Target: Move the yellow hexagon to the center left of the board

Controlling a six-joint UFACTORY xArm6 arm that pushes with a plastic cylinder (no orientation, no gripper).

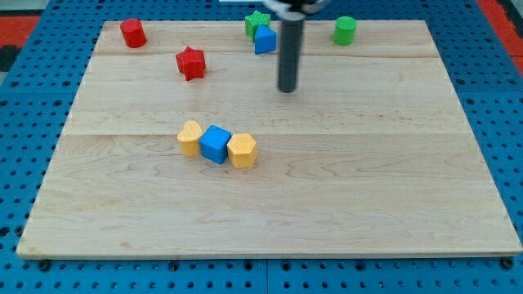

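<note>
The yellow hexagon (pixel 242 151) lies near the middle of the wooden board (pixel 368 196), touching the right side of a blue cube (pixel 215 144). A yellow heart-shaped block (pixel 190 138) touches the cube's left side, so the three form a short row. My tip (pixel 287 89) stands above and to the right of this row, well apart from the yellow hexagon and touching no block.
A red cylinder (pixel 133 33) sits at the top left and a red star (pixel 190 63) below and right of it. A green star (pixel 257 22) and a blue block (pixel 265 39) sit together at the top centre, left of the rod. A green cylinder (pixel 345 30) is at the top right.
</note>
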